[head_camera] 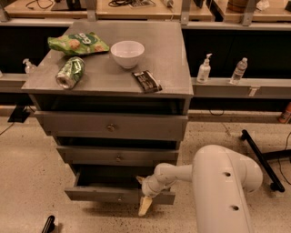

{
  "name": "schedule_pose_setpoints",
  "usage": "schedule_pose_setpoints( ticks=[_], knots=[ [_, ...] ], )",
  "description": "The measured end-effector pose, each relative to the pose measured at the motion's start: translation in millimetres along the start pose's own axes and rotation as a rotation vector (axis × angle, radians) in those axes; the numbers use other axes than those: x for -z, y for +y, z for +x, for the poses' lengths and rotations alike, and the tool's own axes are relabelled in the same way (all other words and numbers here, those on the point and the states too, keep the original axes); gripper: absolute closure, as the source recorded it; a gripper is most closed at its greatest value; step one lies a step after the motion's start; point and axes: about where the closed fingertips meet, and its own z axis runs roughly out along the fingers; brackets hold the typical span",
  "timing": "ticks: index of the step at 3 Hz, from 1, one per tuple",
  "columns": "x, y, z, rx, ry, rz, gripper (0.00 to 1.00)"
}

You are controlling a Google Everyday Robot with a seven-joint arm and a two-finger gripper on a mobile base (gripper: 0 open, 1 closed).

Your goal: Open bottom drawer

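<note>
Looking low, you see your gripper (144, 198) at the front edge of the pulled-out bottom drawer (100, 194), and it is open, gripping nothing.

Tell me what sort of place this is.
Probably a robotics lab or workshop: workbenches with cables behind, a sanitizer bottle and water bottle on a ledge, speckled floor. The gripper is at the front of the pulled-out bottom drawer.

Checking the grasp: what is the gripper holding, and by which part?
Nothing: the gripper sits against the front of the bottom drawer, right of centre.
</note>
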Motion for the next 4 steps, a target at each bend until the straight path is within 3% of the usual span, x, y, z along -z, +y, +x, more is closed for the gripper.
schedule_pose_setpoints(
  ticks=[1,2,4],
  knots=[
    [12.4,-7.4,-2.6,0.002,0.016,0.046,0.00],
    [0.5,-10.5,2.3,0.001,0.036,0.032,0.13],
    [-47.5,7.2,14.0,-0.007,0.050,-0.074,0.13]
  ],
)
